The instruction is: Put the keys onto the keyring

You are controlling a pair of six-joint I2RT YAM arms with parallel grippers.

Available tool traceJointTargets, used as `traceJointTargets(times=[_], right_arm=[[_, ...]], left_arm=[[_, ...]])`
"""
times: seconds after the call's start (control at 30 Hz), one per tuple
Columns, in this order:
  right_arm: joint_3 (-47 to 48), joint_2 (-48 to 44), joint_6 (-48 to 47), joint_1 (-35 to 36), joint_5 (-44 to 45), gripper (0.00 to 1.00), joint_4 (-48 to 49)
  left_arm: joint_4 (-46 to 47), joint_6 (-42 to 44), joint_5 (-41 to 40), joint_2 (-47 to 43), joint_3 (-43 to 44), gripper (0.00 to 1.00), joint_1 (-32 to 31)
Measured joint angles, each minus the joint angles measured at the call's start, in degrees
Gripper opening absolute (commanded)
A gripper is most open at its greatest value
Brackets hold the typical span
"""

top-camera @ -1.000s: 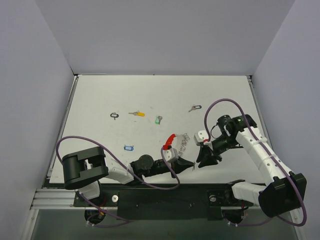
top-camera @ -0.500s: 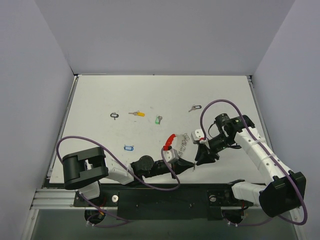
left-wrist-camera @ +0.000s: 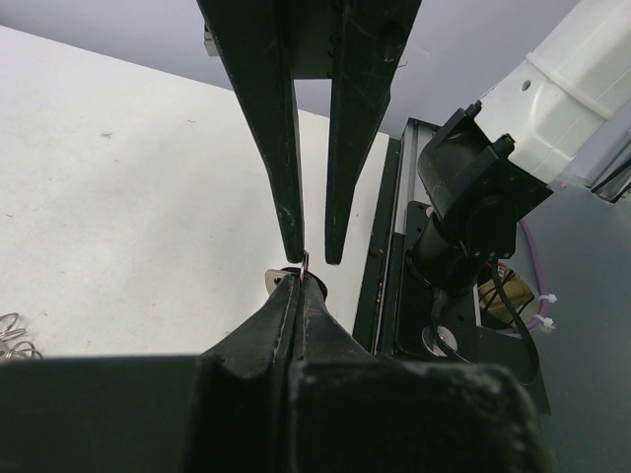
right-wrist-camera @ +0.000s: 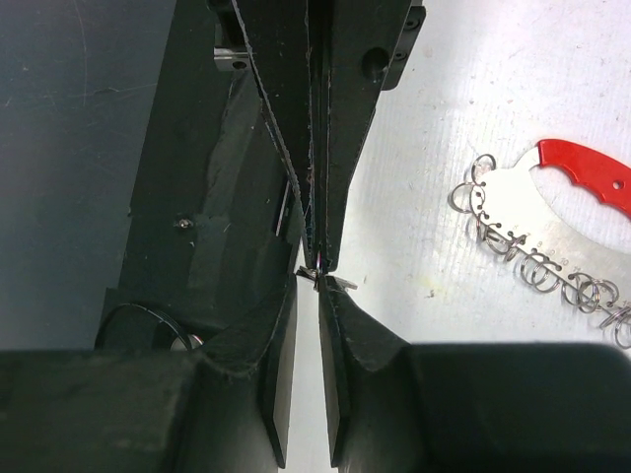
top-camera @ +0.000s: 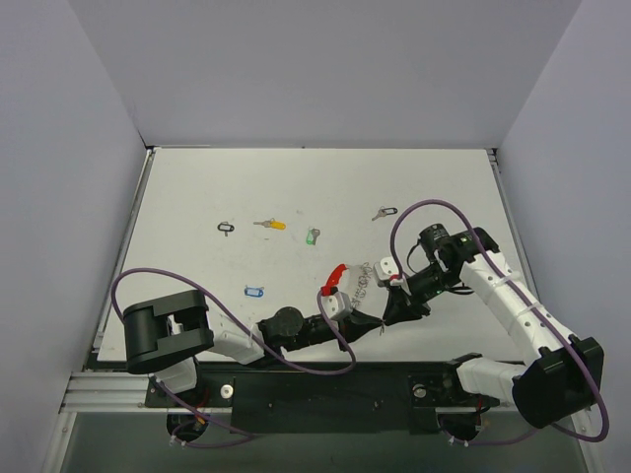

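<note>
Silver key (right-wrist-camera: 314, 273) in left fingers (right-wrist-camera: 286, 118), red-banded keyring (right-wrist-camera: 582, 172) just beside

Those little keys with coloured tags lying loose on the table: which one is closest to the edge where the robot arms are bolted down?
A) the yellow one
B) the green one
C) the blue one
C: seen from above, the blue-tagged key lies well forward, while the yellow-tagged key and the green-tagged key sit farther back.
</note>
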Motion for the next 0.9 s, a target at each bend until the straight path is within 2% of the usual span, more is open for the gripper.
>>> traceJointTargets(times=[0.53,0.7,0.9], right_arm=[[0.0,0.0,2.2,0.4,0.9,0.08,1.6],[0.0,0.0,2.7,1.1,1.4,0.01,2.1],[0.0,0.0,4.2,1.4,1.9,0.00,3.0]], left_arm=[[0.0,-0.4,-0.5,0.0,0.0,0.00,0.0],[0.0,-1.3,-0.6,0.0,0.0,0.00,0.0],[0.0,-1.8,-0.7,0.0,0.0,0.00,0.0]])
